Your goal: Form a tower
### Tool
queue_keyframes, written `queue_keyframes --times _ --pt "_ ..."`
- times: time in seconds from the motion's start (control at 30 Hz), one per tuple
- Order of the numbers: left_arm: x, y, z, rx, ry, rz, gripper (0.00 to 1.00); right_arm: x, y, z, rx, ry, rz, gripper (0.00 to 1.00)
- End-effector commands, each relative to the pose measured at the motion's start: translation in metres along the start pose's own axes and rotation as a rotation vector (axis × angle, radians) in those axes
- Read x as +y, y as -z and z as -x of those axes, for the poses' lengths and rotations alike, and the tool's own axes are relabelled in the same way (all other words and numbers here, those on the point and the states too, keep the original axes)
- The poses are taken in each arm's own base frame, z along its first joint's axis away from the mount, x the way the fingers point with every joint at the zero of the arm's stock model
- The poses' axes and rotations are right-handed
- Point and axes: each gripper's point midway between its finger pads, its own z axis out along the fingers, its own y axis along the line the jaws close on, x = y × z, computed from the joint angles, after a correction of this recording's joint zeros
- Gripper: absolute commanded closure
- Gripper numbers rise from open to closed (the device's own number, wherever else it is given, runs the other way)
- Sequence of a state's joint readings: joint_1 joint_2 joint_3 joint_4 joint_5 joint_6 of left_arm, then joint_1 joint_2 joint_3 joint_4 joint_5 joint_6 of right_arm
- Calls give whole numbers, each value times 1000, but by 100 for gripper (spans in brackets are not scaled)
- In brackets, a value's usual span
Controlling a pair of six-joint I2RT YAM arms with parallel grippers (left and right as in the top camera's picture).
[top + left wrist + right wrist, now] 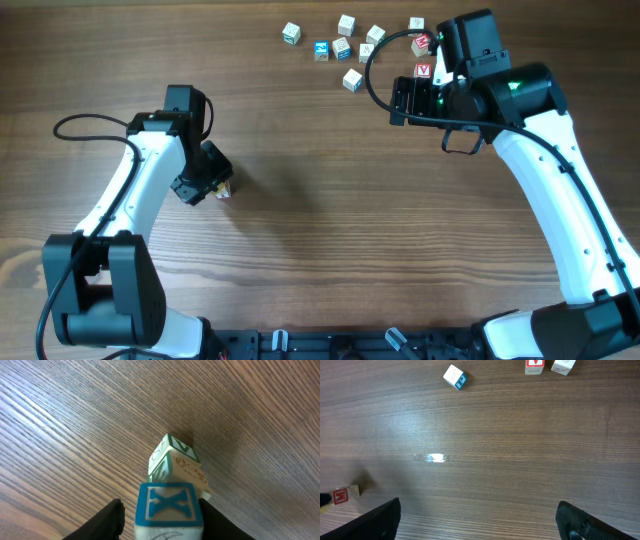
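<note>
- Tower (226, 190): a small stack on the surface (320, 240), left of centre and well apart from the loose cubes (345, 45) at the far edge. It sits directly under the left pincer (162, 516).
- Left pincer: jaws flank the top blue X cube (169, 504). One side looks to be touching; a sliver of wood shows at the other. It is not clamped yet.
- The green-marked cube (175, 457) beneath sits twisted relative to the X cube, so the stack is not square.
- Right pincer (477, 520): spread wide, empty, near the loose cubes.
- Judgement: the step in hand is handling the top cube. Centre the jaws so neither shoves it sideways, square its faces to the cube below, and travel only vertically, without dragging.
</note>
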State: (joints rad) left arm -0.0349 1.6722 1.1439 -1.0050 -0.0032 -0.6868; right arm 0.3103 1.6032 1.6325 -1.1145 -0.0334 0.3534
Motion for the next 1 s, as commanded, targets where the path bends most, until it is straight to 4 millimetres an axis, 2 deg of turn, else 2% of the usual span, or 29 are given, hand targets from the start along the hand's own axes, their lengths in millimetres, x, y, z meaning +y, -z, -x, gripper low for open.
queue_keyframes --times 0.0,0.17,0.3,0.37,0.57,0.73,0.83,0.97 --pt "-1 0 4 -15 0 10 57 1 -1 -2 5 11 9 0" --pt "-2 3 6 -19 0 5 66 1 -1 -1 5 11 10 0" --pt "-11 28 15 -54 -58 -26 76 1 -1 -1 5 11 10 0" --pt "-13 36 15 -66 -123 -43 77 1 -1 -1 5 11 10 0" --pt "-6 32 7 -32 -368 -11 75 1 -1 -2 6 11 9 0" --pt "-4 14 8 -41 -399 -4 70 0 -1 -3 13 11 6 0" --pt "-1 1 5 -27 -422 4 70 0 -1 -3 13 11 6 1" --pt "-1 -1 5 -28 -449 4 71 0 -1 -3 13 12 6 0"
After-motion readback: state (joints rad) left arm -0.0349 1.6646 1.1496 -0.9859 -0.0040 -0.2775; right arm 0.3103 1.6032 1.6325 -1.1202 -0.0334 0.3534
